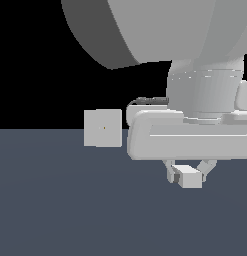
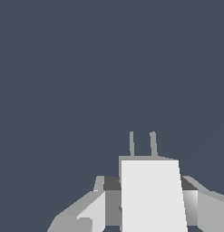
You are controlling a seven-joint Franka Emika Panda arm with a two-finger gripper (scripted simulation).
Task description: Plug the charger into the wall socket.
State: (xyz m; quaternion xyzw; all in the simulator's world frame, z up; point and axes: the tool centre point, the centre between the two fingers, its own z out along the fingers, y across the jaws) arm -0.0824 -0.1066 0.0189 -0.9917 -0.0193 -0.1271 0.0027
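The charger (image 1: 189, 177) is a small off-white oblong block held between my fingers, a little above the grey floor. My gripper (image 1: 187, 175) is shut on it. In the wrist view the charger (image 2: 152, 195) fills the space between my fingers (image 2: 88, 213), and two thin prongs (image 2: 142, 144) stick out of its far end. The wall socket (image 1: 102, 128) is an upright off-white square panel with a tiny dark dot at its centre. It stands toward the exterior view's left of my gripper, apart from the charger. The socket does not show in the wrist view.
The grey floor (image 1: 70, 200) spreads across the lower half of the exterior view. The arm's large body (image 1: 195, 100) hangs over the gripper and fills the exterior view's upper right.
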